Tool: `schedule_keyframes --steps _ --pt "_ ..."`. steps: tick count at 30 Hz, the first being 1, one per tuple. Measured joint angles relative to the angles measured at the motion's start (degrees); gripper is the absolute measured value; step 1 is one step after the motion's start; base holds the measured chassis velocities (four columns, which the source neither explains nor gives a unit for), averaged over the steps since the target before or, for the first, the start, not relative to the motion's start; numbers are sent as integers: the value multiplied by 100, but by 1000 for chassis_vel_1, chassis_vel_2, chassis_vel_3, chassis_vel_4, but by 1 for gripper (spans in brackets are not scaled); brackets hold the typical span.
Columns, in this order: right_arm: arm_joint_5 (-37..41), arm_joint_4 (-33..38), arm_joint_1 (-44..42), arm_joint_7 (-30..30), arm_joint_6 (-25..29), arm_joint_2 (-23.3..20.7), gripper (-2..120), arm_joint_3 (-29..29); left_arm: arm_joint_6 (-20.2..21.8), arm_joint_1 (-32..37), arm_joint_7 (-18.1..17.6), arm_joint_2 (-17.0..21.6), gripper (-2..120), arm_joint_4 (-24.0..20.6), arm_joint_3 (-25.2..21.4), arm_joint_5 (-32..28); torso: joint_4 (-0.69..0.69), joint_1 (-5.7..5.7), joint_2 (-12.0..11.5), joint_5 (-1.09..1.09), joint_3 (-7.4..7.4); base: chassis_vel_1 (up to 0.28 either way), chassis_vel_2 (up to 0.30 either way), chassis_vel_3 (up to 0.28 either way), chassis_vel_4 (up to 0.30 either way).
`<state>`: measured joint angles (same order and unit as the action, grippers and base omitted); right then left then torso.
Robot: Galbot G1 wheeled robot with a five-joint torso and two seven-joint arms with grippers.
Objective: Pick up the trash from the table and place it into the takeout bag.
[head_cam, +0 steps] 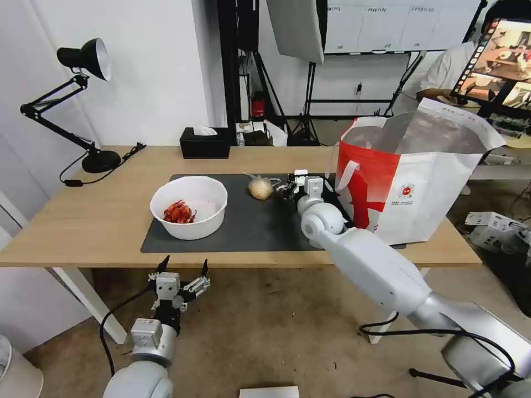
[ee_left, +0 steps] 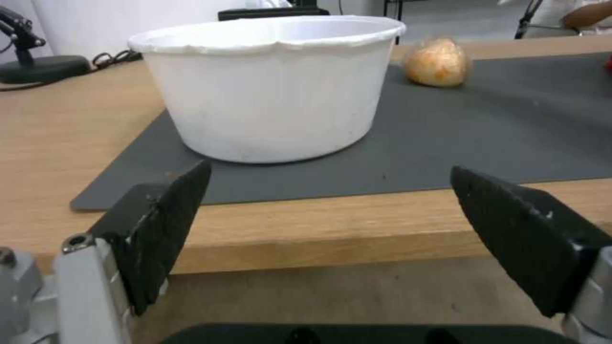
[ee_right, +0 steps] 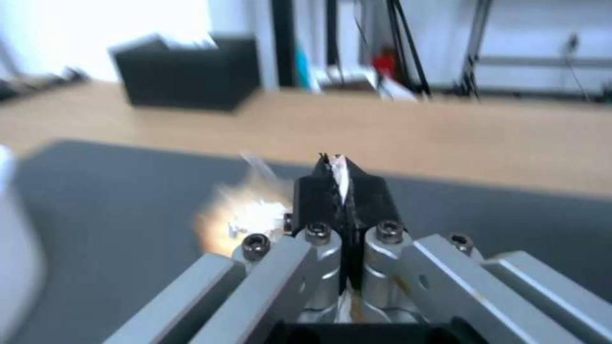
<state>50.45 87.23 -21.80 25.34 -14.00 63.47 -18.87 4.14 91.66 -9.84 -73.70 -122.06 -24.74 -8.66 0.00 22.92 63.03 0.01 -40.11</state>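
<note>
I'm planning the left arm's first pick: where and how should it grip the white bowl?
Probably the near rim of the bowl, one finger inside and one outside, coming from the table's front edge. It stands upright, wide and round, likely too broad to span. The shells lie low inside. The left gripper is open in front of that edge.

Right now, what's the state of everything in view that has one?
Bowl: upright on the mat, shells inside.
Knotted bag: tied, lying on the mat.
Tote: upright, mouth open.
Tissue box: tissue sticking out.
Left end effector: open, in front of the table edge, facing the bowl.
Right end effector: shut on a thin white strip, seemingly that bag's plastic.
</note>
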Motion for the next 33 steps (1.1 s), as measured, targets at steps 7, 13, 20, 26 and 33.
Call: schedule_keyframes --steps 7,13,20,26,33 --pt "-637 889 -272 -324 394 -521 0 361 7 69 -20 -51 100 -61 -6 3 0 0 0 0 0 0 0 0 0" --pt "-641 1321 -215 -248 444 -974 0 804 13 109 -110 -50 100 -87 7 9 0 0 -1 1 0 0 0 0 0" --pt "-116 1537 426 308 -120 -1814 0 1425 54 87 -151 -52 100 -96 78 11 -1 0 0 -2 0 0 0 0 0" --pt "165 1390 596 675 -607 -2195 0 1668 75 53 -152 -47 100 -96 120 11 -1 0 0 0 0 0 0 0 0" --pt "530 1431 310 1134 -1155 -2355 0 1870 79 53 -151 -47 100 -99 143 13 -1 0 0 1 0 0 0 0 0"
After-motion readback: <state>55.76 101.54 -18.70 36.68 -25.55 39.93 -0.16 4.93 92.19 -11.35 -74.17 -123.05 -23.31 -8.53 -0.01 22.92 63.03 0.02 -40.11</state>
